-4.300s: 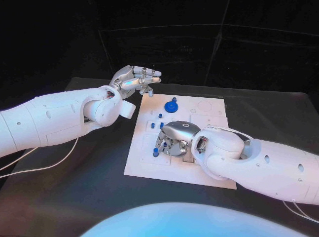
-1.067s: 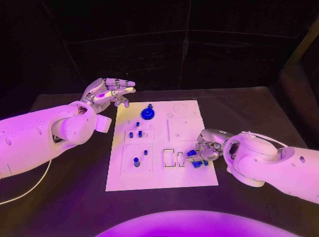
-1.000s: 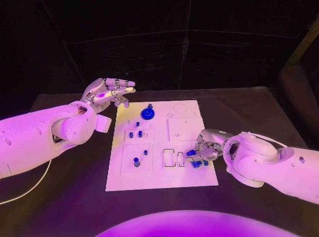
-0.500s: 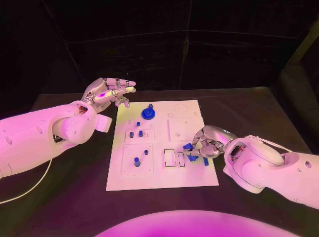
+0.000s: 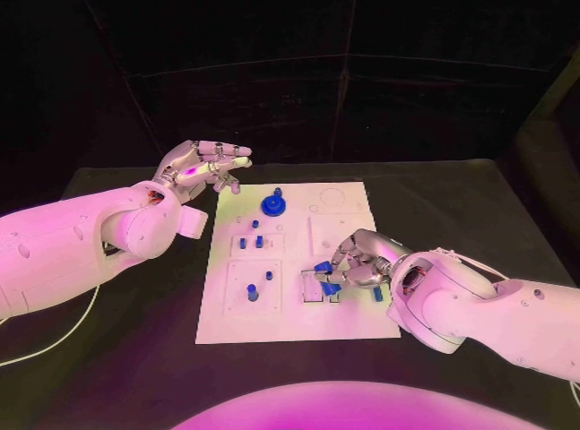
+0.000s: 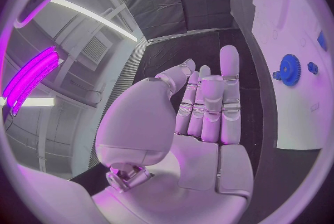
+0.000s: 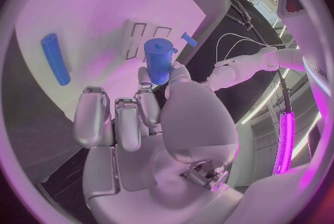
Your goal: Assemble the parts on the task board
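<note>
The white task board (image 5: pixel 303 322) lies in the middle of the black table. My right hand (image 5: pixel 361 260) hovers over the board's right half and pinches a blue cylinder (image 5: pixel 324 268) between thumb and a finger, just above two rectangular slots (image 7: pixel 139 40). In the right wrist view the cylinder (image 7: pixel 158 59) stands up from the right hand (image 7: pixel 139 123). A blue rod (image 7: pixel 55 58) lies loose on the board. My left hand (image 5: pixel 206 166) is raised beyond the board's far left corner, holding nothing. The left wrist view shows the left hand (image 6: pixel 202 112) with its fingers stretched out.
A blue gear (image 5: pixel 274 206) stands at the board's far end, also seen as the gear (image 6: pixel 287 69) from the left wrist. Small blue pegs (image 5: pixel 250 242) and another peg (image 5: pixel 251 291) stand in the left half. One blue piece (image 5: pixel 376 293) lies by the right edge.
My right hand has moved left from the board's right edge to the rectangular slots, carrying the blue cylinder. One blue piece stayed by the edge. The left hand has kept its place.
</note>
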### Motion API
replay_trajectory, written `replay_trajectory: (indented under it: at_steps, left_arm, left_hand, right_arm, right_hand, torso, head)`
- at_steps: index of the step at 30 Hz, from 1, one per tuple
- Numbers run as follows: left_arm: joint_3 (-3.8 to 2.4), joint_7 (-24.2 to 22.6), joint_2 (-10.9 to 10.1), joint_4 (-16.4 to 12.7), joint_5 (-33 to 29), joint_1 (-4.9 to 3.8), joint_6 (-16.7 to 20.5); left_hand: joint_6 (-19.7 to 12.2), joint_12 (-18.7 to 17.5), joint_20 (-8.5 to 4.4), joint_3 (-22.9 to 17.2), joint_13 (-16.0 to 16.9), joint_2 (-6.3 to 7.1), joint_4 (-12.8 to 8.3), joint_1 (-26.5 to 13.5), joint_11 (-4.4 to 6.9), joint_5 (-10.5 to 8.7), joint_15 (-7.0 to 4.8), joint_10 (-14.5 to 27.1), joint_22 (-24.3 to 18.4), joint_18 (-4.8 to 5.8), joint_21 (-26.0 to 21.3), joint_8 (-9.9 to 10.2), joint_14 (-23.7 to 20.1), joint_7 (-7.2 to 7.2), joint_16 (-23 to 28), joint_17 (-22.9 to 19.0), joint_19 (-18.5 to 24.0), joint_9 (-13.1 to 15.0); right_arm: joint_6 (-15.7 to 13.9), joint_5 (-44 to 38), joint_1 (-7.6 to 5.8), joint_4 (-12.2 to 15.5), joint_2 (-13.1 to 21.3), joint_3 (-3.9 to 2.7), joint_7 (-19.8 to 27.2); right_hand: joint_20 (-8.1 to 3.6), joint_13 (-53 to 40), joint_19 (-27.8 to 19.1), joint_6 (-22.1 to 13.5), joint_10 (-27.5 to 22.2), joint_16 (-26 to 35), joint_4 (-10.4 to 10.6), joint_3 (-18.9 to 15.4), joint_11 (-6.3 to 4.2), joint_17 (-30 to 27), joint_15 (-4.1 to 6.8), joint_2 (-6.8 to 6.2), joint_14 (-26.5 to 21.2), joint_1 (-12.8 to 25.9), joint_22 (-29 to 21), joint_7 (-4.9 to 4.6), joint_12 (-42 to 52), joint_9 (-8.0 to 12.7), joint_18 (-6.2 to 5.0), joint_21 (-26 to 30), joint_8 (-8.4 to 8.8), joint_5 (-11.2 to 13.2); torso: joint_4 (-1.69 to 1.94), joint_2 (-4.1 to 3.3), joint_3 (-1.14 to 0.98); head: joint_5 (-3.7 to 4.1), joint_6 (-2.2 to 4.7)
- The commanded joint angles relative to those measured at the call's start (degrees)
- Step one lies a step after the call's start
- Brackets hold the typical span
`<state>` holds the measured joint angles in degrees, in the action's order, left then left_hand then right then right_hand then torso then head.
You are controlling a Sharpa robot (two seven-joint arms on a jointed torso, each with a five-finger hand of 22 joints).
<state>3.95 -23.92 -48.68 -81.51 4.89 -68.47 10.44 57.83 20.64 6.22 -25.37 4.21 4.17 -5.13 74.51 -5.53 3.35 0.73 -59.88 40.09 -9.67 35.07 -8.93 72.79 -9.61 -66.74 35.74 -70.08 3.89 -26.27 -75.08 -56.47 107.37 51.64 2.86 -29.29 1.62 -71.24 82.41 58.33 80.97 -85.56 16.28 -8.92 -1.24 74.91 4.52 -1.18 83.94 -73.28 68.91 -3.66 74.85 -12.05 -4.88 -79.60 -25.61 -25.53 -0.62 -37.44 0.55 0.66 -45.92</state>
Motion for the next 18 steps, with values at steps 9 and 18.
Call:
replay_trajectory:
  at_steps: [9, 18]
  left_arm:
    - [-0.02, 0.12, 0.29, 0.11, -0.10, -0.07, -0.97]
    - [-0.01, 0.25, 0.47, 0.21, -0.10, -0.07, -1.08]
  left_hand:
    - [-0.11, 0.31, 0.19, 0.26, -0.07, -0.02, 0.17, -0.77, -0.20, 0.18, 0.08, 0.42, -0.09, -0.76, -0.28, -0.24, -0.35, -0.25, 0.25, -0.04, 0.09, -0.06]
    - [-0.17, 0.35, 0.22, 0.32, -0.08, -0.10, 0.35, -0.98, -0.22, 0.18, 0.11, 0.51, -0.14, -0.76, -0.35, -0.24, -0.39, -0.25, 0.27, -0.15, 0.08, -0.06]
  right_arm:
    - [4.85, 2.58, -0.10, -1.65, -2.88, -0.04, -3.84]
    - [2.47, -0.06, -0.11, -3.05, -4.29, -0.04, -4.79]
  right_hand:
    - [-0.43, -0.52, 0.33, 1.54, 0.74, -0.32, -0.04, -0.54, -0.23, 4.67, 0.62, 1.05, 4.16, 0.04, 0.14, 0.84, 0.36, -0.95, 0.83, -0.42, -0.77, 0.60]
    - [-0.66, -0.15, 0.37, 1.73, 0.76, -0.29, 0.29, -3.85, -0.44, 4.78, 0.83, 0.71, 4.15, 4.15, 0.19, 1.09, -0.49, -2.47, 0.85, -0.37, -1.26, 10.40]
  torso:
    - [-0.16, -0.04, -0.03]
    - [-0.02, 0.00, -0.01]
  head:
    - [-0.37, -0.18]
    - [-0.42, -0.15]
